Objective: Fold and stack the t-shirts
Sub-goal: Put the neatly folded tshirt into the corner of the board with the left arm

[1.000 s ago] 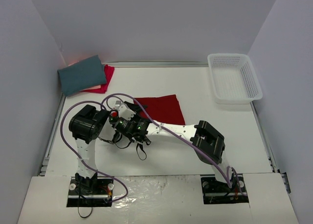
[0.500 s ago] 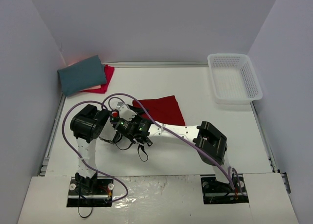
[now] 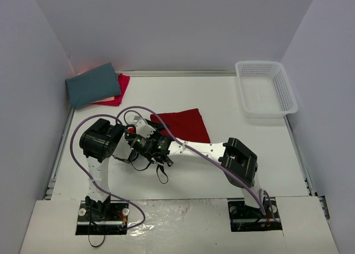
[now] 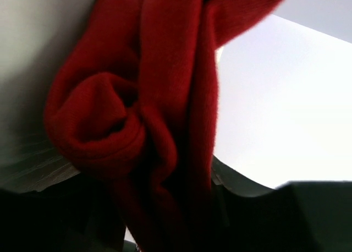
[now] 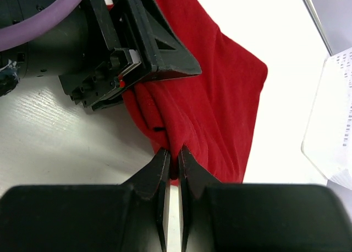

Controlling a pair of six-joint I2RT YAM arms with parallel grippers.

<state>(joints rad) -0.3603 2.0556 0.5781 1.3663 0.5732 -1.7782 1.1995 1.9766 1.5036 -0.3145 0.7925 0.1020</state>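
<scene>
On red shirt [image 3: 186, 124], right claw tighter.

The left arm [image 3: 97, 159] rises from its base and bends right. The right arm [image 3: 206, 150] stretches low to the left. They meet left of centre, where the left end effector [image 5: 165, 73] and the right end effector [image 5: 171, 165] each pinch the deep red t-shirt [image 5: 220, 98], the right's fingers nearly together.
</scene>
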